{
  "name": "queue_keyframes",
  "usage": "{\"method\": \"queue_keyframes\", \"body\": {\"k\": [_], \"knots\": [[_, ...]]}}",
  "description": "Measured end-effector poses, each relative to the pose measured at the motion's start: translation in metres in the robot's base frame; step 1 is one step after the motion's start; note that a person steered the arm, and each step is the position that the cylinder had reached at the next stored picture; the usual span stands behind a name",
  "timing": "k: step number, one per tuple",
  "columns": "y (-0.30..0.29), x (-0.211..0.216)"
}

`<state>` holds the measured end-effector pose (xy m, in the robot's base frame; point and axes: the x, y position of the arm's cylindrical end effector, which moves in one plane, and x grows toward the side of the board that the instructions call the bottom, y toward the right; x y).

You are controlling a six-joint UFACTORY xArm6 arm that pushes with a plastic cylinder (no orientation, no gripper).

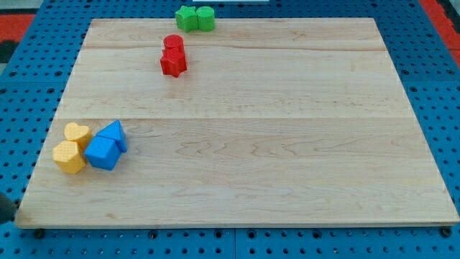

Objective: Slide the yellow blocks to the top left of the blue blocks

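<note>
Currently one wooden board (287,144) lies on a blue pegboard (21,72); it carries eight blocks, two per colour. Blue: a cube-like block (103,153) and a triangular block (113,134), touching, at the view's lower left. Yellow: a hexagonal block (69,157) and a heart-shaped block (77,134), touching the blue pair's left side. Red: star (172,62), cylinder (173,44), upper centre. Green: star (187,18), cylinder (205,18), top edge. My tip is not visible.

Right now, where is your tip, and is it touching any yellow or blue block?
My tip: not in view, so contact cannot be told.
Yellow blocks sit against the blue blocks, on their left.
</note>
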<state>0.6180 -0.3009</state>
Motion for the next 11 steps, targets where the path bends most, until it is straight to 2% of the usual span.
{"method": "queue_keyframes", "body": {"k": [1,4,5,6,7,8,10,11], "knots": [[0.015,-0.005],[0.028,-0.088],[0.028,-0.092],[0.023,-0.043],[0.051,-0.036],[0.072,-0.059],[0.052,-0.133],[0.051,-0.142]]}}
